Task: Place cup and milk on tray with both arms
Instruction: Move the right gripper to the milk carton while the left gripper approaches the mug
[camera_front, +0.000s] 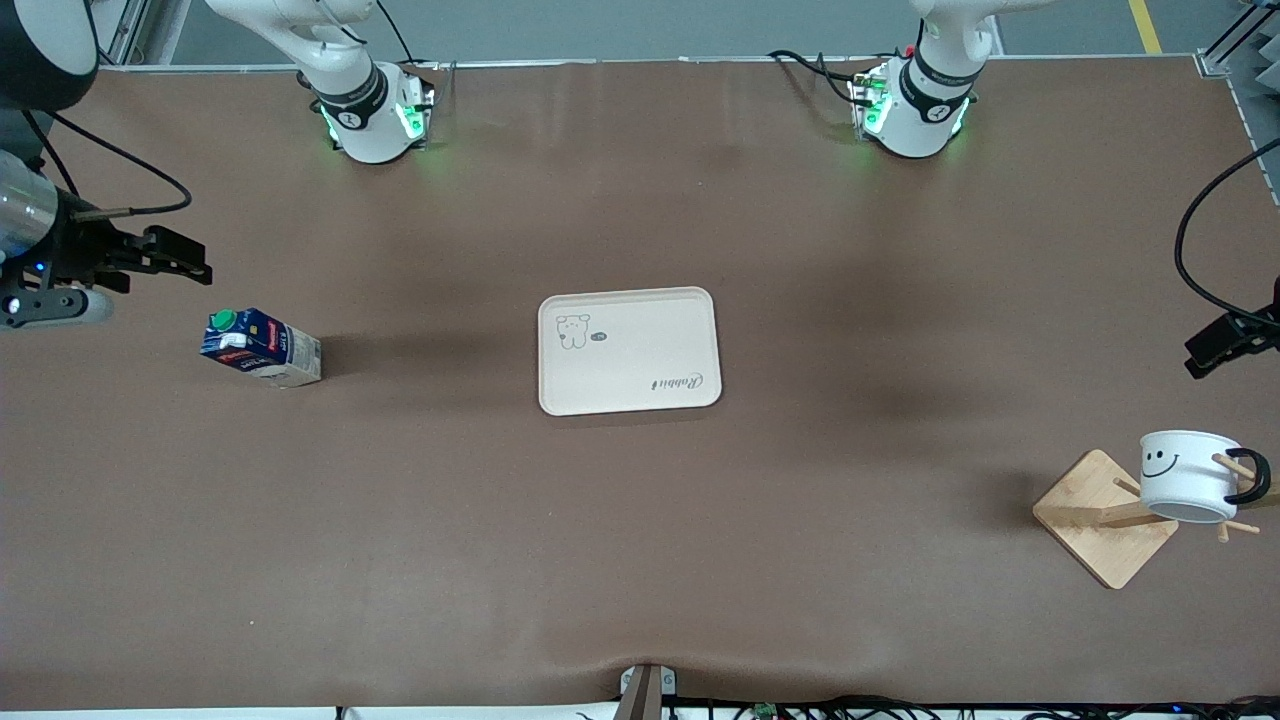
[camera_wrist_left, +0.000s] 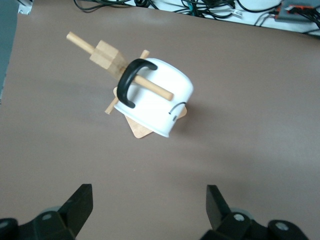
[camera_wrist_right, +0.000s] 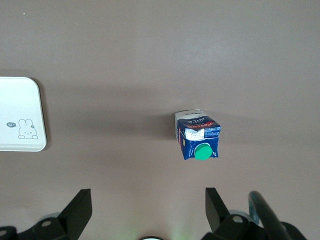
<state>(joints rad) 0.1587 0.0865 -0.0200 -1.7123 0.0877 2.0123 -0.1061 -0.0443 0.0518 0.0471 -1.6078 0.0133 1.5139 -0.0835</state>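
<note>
Nothing had yet reached the tray (camera_front: 629, 351), which lay bare at the middle of the table (camera_front: 640, 560) (its rabbit drawing and script the only marks on it). The milk (camera_front: 261, 347) stood upright on the table toward the right arm's end, well apart from the tray, and the right gripper (camera_front: 180, 257) hung in the air near it, fingers spread wide and holding nothing; the right wrist view looked down on the carton's green cap between the open fingers (camera_wrist_right: 75, 212). The cup (camera_front: 1190, 476) hung tipped on a peg of the wooden stand (camera_front: 1105, 517) toward the left arm's end, nearer the front camera than the tray. The left gripper (camera_front: 1222, 345) hovered close to the stand, also wide open and empty, as its wrist view showed.

By these pictures both pick-ups and both placements remained to be done. The left gripper was cut off at the front view's edge, and only part of the cup's smiley face showed in the left wrist view. The carton's label was too small to read.
</note>
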